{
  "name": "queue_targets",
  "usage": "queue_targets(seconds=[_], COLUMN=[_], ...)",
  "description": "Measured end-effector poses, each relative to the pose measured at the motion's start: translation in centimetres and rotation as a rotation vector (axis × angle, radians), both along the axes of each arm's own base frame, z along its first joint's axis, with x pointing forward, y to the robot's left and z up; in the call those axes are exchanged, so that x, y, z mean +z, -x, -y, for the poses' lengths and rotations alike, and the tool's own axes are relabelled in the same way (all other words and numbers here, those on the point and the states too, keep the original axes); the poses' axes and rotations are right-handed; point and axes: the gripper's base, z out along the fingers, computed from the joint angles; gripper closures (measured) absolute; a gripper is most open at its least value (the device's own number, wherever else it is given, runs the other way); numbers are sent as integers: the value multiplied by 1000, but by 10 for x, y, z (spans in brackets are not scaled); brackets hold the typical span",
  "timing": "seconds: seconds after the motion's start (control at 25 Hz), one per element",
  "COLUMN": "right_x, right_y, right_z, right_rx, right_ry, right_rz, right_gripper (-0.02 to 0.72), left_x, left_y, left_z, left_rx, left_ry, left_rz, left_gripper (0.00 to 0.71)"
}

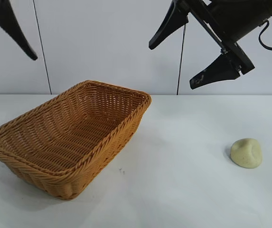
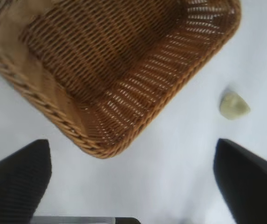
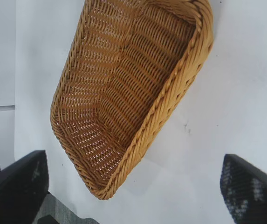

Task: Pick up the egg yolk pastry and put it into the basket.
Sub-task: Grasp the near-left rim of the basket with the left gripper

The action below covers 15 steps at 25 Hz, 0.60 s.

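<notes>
The egg yolk pastry (image 1: 246, 153), a small pale yellow-cream lump with a dented side, lies on the white table at the right. It also shows small in the left wrist view (image 2: 233, 105) and is out of the right wrist view. The orange-brown wicker basket (image 1: 108, 137) stands empty at the left-centre. My right gripper (image 1: 173, 65) hangs open and empty high above the table, between basket and pastry; its wrist view (image 3: 133, 186) looks down on the basket (image 3: 170, 93). My left gripper (image 2: 133, 182) is open and empty high at the far left, above the basket's corner (image 2: 100, 149).
The white table (image 1: 183, 190) runs to a pale panelled back wall (image 1: 102, 42). Only one finger (image 1: 12, 26) of the left gripper shows at the exterior view's top left. A black cable (image 1: 268, 40) loops beside the right arm.
</notes>
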Motion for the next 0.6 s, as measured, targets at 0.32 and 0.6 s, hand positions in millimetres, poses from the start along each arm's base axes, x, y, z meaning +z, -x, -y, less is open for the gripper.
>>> queue_targets(seconds=[0.32, 0.6], right_x=[0, 0], right_y=[0, 0], right_z=[0, 0], right_rx=[-1, -1], right_ry=[0, 0], right_rz=[1, 1], right_gripper=[10, 10], left_x=[-40, -64], left_y=[18, 9], left_z=[8, 8], left_rx=[110, 190], left_ry=[0, -40], left_rz=[-55, -128], left_gripper=[18, 18])
